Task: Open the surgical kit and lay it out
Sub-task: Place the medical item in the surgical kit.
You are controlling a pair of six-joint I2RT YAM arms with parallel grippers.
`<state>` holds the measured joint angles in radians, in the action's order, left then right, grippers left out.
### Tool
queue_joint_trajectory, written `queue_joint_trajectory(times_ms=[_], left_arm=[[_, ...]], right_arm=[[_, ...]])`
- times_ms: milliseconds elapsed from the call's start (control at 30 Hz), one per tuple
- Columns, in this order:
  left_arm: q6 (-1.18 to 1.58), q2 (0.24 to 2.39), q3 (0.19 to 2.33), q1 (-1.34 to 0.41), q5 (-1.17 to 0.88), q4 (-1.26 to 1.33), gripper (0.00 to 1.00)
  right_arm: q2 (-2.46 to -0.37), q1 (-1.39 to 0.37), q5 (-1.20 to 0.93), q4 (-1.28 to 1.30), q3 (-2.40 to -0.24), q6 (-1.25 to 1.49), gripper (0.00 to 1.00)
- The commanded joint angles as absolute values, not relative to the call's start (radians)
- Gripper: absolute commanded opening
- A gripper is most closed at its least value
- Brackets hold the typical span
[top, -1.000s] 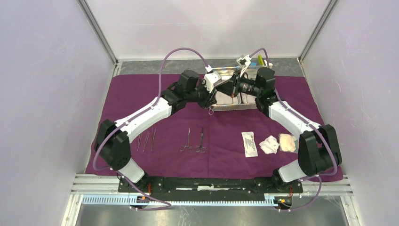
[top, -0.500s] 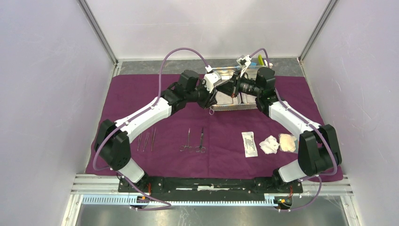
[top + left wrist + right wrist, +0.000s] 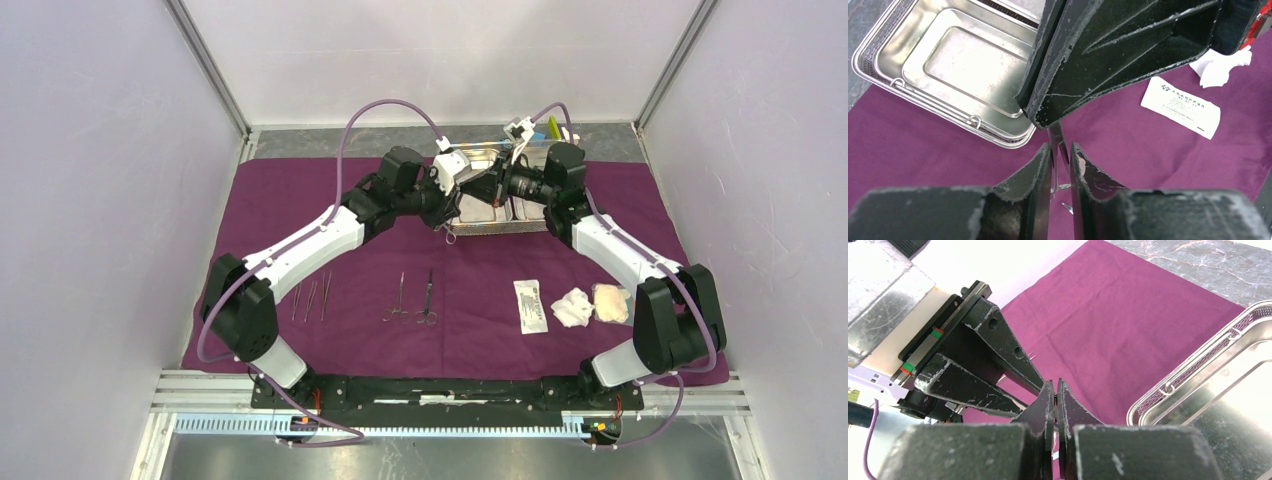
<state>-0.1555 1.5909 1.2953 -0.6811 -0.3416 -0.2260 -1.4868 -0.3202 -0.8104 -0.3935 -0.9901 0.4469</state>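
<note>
My two grippers meet over the front left corner of the steel tray (image 3: pixel 497 229) on the plum-purple cloth (image 3: pixel 300 200). A slim steel scissor-handled instrument (image 3: pixel 449 236) hangs between them, ring handle down. My left gripper (image 3: pixel 446 216) (image 3: pixel 1061 147) is closed on its shafts (image 3: pixel 1058 137). My right gripper (image 3: pixel 464 200) (image 3: pixel 1055 385) is shut on the same instrument from the other side, and its fingers (image 3: pixel 1108 60) fill the left wrist view. The tray compartment (image 3: pixel 948 65) in the left wrist view holds nothing. The tray also shows in the right wrist view (image 3: pixel 1228 390).
On the cloth's near part lie tweezers (image 3: pixel 310 300), two scissor-handled instruments (image 3: pixel 400 298) (image 3: pixel 428 298), a white flat packet (image 3: pixel 531 305) and gauze pads (image 3: pixel 573 307) (image 3: pixel 611 302). Small blue and yellow-green blocks (image 3: pixel 553 127) stand behind the tray. White walls close in both sides.
Almost nothing has moved. Both grippers stay together at the tray's front left corner with the instrument between them.
</note>
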Motion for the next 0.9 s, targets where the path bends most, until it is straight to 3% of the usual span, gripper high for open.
queue_joint_trajectory(times_ms=[0,167,367,667,767,867], left_arm=[[-0.144,1.576,1.33,-0.684,-0.361,-0.178,0.23],[-0.141,1.572,1.33,-0.684,-0.359,-0.179,0.08],[-0.125,1.57,1.328,-0.684,-0.344,-0.184,0.02],[-0.034,1.538,1.273,-0.686,-0.28,-0.19,0.02],[0.073,1.521,1.237,-0.686,-0.259,-0.2,0.02],[0.168,1.519,1.197,-0.692,-0.242,-0.22,0.02]], right_arm=[[-1.48,-0.308,-0.807,-0.427,-0.98,0.437,0.0],[-1.482,-0.305,-0.806,-0.428,-0.979,0.439,0.0],[-1.488,-0.305,-0.807,-0.43,-0.982,0.443,0.02],[-1.462,-0.295,-0.792,-0.375,-0.999,0.385,0.46],[-1.435,-0.264,-0.78,-0.35,-1.003,0.361,0.55],[-1.411,-0.209,-0.778,-0.34,-1.003,0.354,0.58]])
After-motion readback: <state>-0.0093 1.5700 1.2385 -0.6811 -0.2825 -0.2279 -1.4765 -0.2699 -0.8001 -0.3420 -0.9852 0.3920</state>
